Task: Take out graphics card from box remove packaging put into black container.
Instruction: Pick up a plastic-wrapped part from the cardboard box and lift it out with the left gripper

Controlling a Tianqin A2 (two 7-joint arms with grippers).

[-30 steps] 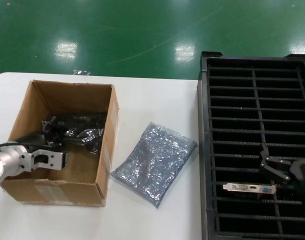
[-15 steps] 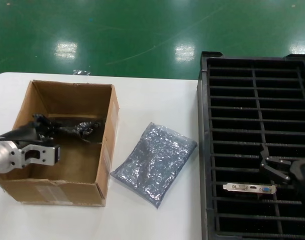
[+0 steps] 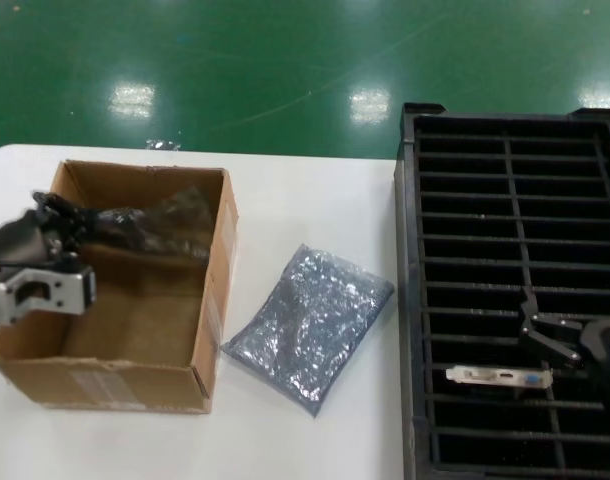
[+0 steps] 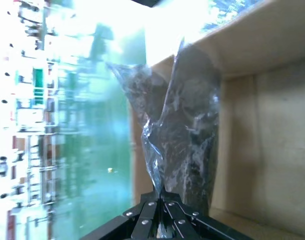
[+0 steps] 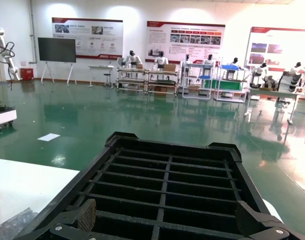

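Crinkly packaging (image 3: 145,225) pinched in left gripper (image 3: 53,225) fingertips, above box (image 3: 125,380).

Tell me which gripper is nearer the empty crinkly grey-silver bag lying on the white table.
Left. The left gripper is over the brown cardboard box beside the bag; the right gripper hangs over the black slotted crate.

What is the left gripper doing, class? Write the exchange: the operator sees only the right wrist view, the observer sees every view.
Observer: The left gripper is shut on a crinkly translucent grey bag with nothing inside, holding it up inside the brown cardboard box.
Operator: Does my crate hold a card?
Observer: Yes. A card with a silver end bracket stands in a slot of the black ribbed plastic crate, beside the open right gripper.
Operator: Anything between box and crate?
Observer: A second grey-silver bag lies flat on the white table.
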